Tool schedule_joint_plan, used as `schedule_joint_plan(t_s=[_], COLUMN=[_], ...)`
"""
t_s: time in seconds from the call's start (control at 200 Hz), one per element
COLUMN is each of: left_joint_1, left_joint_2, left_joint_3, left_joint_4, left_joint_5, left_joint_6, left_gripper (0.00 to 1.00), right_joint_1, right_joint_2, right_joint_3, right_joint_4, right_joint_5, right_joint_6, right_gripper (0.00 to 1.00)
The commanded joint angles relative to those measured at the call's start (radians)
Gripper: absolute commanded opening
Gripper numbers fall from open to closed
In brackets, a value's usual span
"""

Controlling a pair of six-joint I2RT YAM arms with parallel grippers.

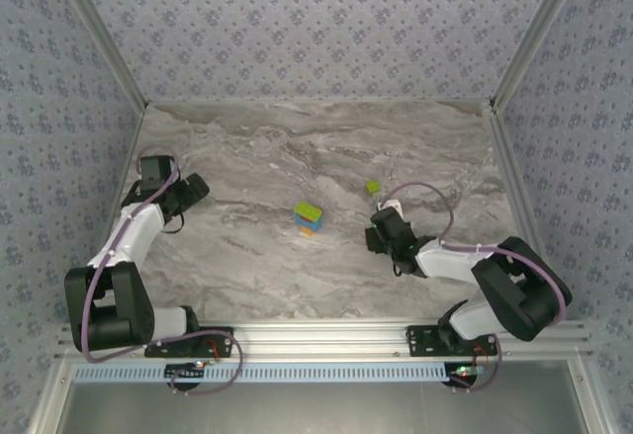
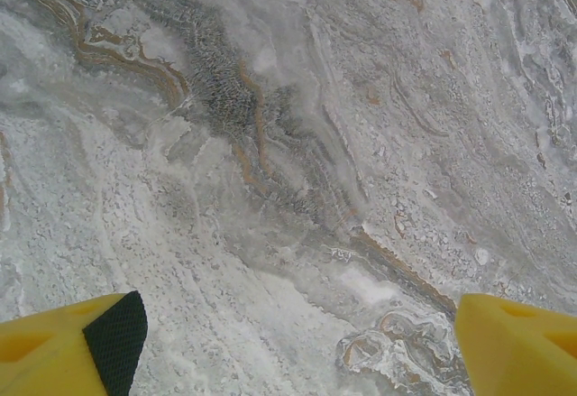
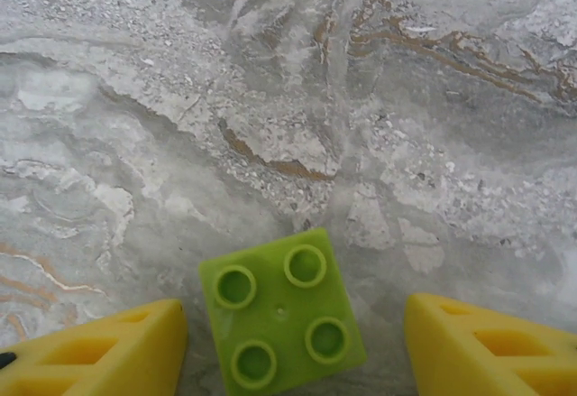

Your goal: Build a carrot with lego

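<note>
**A:** Nearest first. The right hand (image 3: 293, 326) is low over the counter (image 3: 108, 143). Its fingers stand apart on either side of a lime brick (image 3: 281, 310), studs up. There is a gap on both sides, so no contact and nothing held.

**B:** Noted. The brick sits skewed to the fingers and nearer the one on the view's left. Risk, as I judge it: that finger meets a corner first, and the brick turns or skids out instead of seating square.

**A:** Next out is the carrot (image 1: 309, 218), part-built, mid-counter. Lime, red, blue and orange show. It is standing upright. It is well apart from both hands.

**B:** Second risk: a brick gripped crooked would arrive with its studs misaligned. Pressing it on could then shove the stack aside, since nothing braces it.

**A:** The left hand (image 1: 188, 189) is off to the left, spread wide, with bare counter between its fingers.

**B:** So there is no support from that side. What is farthest?

**A:** One loose lime brick (image 1: 372, 187), just beyond the right hand. A little red is discernible from above, in the carrot.
</note>
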Motion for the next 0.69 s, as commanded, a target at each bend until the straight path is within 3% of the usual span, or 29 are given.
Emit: schedule_joint_plan(t_s=[0.0, 0.16, 0.69], left_joint_1=[-0.005, -0.005, -0.009], left_joint_2=[0.003, 0.003, 0.000], left_joint_3=[0.004, 0.005, 0.005], left_joint_4=[-0.002, -0.003, -0.005], left_joint_5=[0.006, 0.004, 0.004], left_joint_6=[0.008, 0.008, 0.008], left_gripper=[0.90, 0.90, 0.90], right_joint_1=[0.006, 0.009, 0.037], right_joint_2=[0.036, 0.052, 0.033], right_joint_3=[-0.010, -0.013, -0.024], right_joint_4=[0.046, 0.053, 0.015], right_joint_5=[0.038, 0.036, 0.010], right_joint_6=[0.033, 0.037, 0.060], right_gripper=[0.62, 0.46, 0.32])
